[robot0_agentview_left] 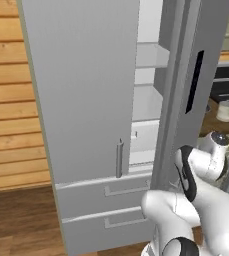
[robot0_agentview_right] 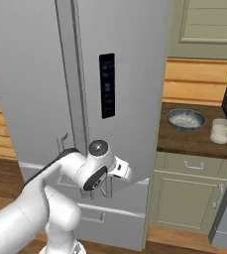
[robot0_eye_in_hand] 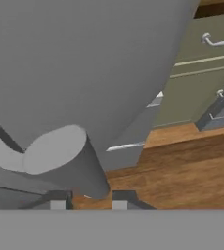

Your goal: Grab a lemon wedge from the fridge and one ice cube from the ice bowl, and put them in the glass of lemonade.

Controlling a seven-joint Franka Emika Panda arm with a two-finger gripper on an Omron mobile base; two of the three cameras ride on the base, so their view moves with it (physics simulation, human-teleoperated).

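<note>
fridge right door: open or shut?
Open. The fridge shows pale interior shelves through the gap beside its swung-out right door.

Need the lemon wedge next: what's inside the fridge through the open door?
Through the gap in the fridge, pale shelves and a bin show, with nothing on them. No lemon wedge in sight; the closed left door hides the rest of the interior.

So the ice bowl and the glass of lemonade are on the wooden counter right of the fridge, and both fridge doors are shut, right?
Not quite: the fridge's right door is open, with pale shelves showing in the left base view. The ice bowl and glass of lemonade do sit on the counter right of it.
</note>
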